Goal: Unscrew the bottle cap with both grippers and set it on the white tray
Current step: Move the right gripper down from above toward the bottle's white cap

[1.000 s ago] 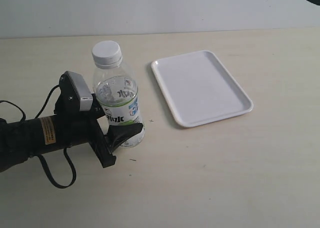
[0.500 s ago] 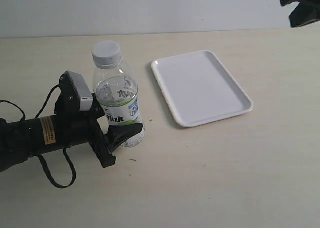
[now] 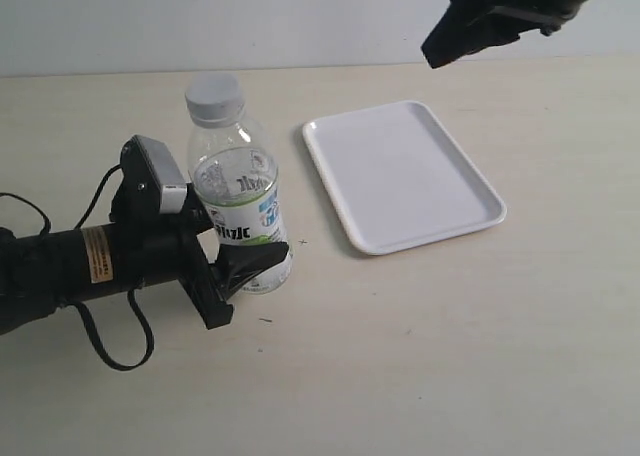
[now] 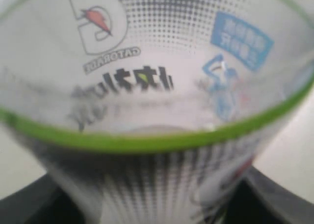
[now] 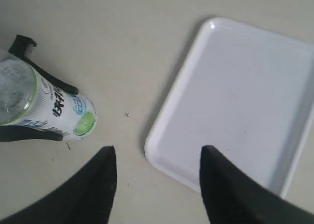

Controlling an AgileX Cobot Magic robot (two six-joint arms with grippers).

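The bottle (image 3: 238, 201) stands upright on the table (image 3: 450, 356), its long axis vertical and the white bottle cap (image 3: 215, 94) screwed on top facing up, with the left gripper (image 3: 248, 268) clamped around its lower body, while the right gripper (image 5: 157, 154) hangs with fingers spread apart above the white tray (image 3: 400, 171) lying flat to the bottle's right.

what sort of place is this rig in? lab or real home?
Most likely a lab test bench, not a home: a pale table against a blank wall, a bottle and a tray laid out, and a black robot arm at work.
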